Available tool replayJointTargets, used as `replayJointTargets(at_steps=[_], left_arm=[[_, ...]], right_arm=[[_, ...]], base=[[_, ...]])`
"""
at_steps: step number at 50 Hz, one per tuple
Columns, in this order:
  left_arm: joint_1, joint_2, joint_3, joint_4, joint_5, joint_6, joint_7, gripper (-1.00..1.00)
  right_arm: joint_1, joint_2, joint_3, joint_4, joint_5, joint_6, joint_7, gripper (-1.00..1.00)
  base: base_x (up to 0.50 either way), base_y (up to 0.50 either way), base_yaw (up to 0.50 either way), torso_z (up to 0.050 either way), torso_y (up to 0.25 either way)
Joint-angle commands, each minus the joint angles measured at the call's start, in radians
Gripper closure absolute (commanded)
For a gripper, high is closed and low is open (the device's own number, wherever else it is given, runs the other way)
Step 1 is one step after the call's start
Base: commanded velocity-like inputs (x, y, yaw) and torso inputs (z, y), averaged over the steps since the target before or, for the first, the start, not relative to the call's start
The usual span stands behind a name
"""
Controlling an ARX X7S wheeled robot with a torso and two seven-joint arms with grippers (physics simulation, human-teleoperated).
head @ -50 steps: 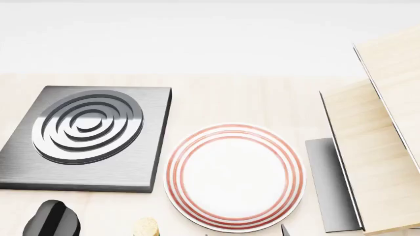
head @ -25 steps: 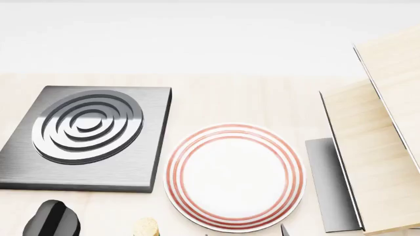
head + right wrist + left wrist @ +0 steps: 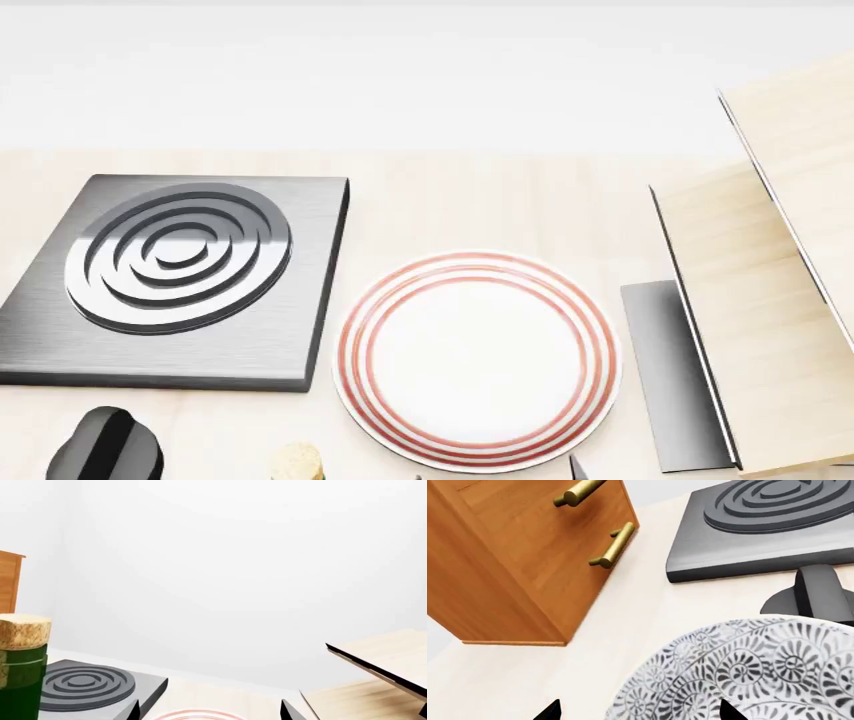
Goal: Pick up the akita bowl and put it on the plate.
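With the left gripper [image 3: 637, 712] spread wide beside the bowl [image 3: 747, 675], one finger [image 3: 727, 711] could clip its rim and shove it toward the knob [image 3: 817, 592]; the right gripper [image 3: 210, 711] hangs open too.

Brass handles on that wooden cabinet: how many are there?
2 show, both on the cabinet's front: one handle cut off by the frame's edge, another nearer the counter. More may lie outside view.

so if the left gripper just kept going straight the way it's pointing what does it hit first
Most likely the akita bowl. In the left wrist view its patterned surface fills the space just ahead of the left gripper, one fingertip showing in front of it. Beyond it are the black knob and the burner. Depth is hard to judge.
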Motion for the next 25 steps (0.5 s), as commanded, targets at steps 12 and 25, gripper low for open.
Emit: replayJointTargets(at_steps=[12, 25], left_arm=[[-0.011, -0.005, 0.007, -0.018, -0.021, -0.04, 0.001, -1.0], [-0.001, -0.008, -0.01, -0.024, -0.039, -0.051, 0.008, -1.0]], right_arm=[[0.003, 0.005, -0.004, 0.002, 0.003, 0.002, 0.006, -1.0], [0.005, 0.007, -0.008, 0.004, 0.005, -0.001, 0.01, -1.0]], base=[[0.0, 0.0, 0.0, 0.0, 0.0], [0.0, 0.0, 0.0, 0.0, 0.0]])
